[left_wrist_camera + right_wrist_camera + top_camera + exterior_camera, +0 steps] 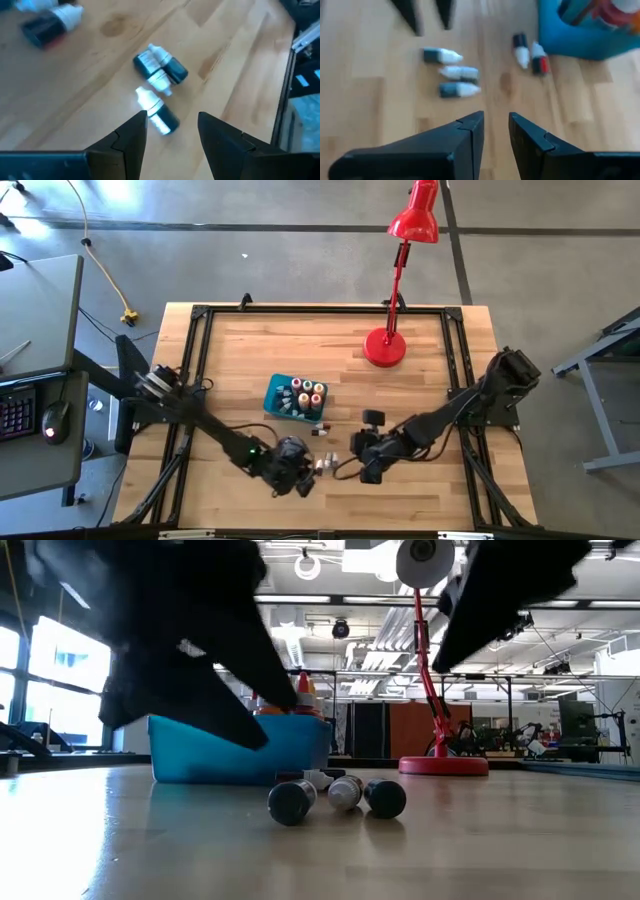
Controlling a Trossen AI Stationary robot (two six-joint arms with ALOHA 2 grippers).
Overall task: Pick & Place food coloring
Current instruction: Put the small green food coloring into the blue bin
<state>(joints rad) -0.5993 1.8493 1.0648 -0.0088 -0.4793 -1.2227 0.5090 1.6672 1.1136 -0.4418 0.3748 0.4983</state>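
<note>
A pale wooden bench (240,360) carries a red desk lamp (386,345) near its far edge. Mid-bench sits a teal-blue rectangular plastic tub (278,395) holding upright dropper bottles (306,392) with orange, red and yellow caps. Two more small bottles (530,54) lie on the wood just beside the tub. Three dark, white-tipped food coloring bottles (451,72) lie flat between the tools — the left tool (171,131), fingers apart, hangs just above one of them; the right tool (496,129), fingers narrowly apart and holding nothing, is nearby.
</note>
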